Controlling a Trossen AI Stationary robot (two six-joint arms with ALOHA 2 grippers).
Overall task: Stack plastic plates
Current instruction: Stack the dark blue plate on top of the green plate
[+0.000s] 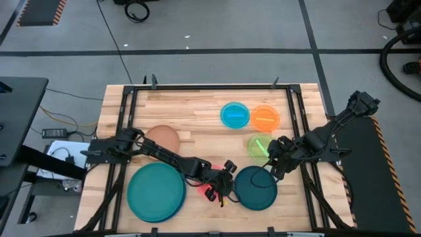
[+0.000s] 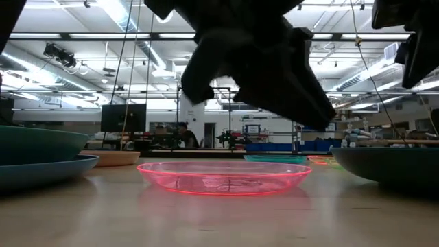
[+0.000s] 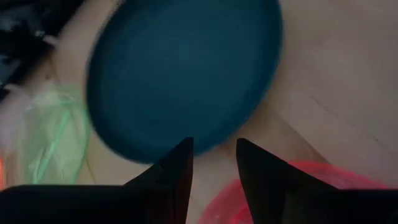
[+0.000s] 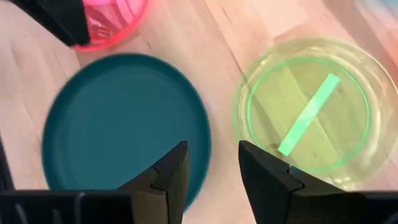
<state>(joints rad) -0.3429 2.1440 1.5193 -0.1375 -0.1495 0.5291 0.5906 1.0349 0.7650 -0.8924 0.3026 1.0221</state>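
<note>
Presently, the pink plate [image 2: 223,177], translucent and shallow, lies flat just beside the dark teal plate [image 1: 256,187]. Left gripper [image 1: 223,192] hovers over the pink plate, right gripper [image 1: 272,162] near the dark teal; both narrowly parted, empty. No legible markings.

Glossy see-through pink plate [image 2: 223,177] on smooth wooden table [image 1: 197,108].

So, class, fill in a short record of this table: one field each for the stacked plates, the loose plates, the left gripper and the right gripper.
stacked: teal plate on top of the blue plate, front left of the wooden table
loose: tan-brown plate, pink plate, dark teal plate, green plate, cyan plate, orange plate
left gripper: open, above the pink plate, holding nothing
right gripper: open, between the green and dark teal plates, holding nothing
</note>
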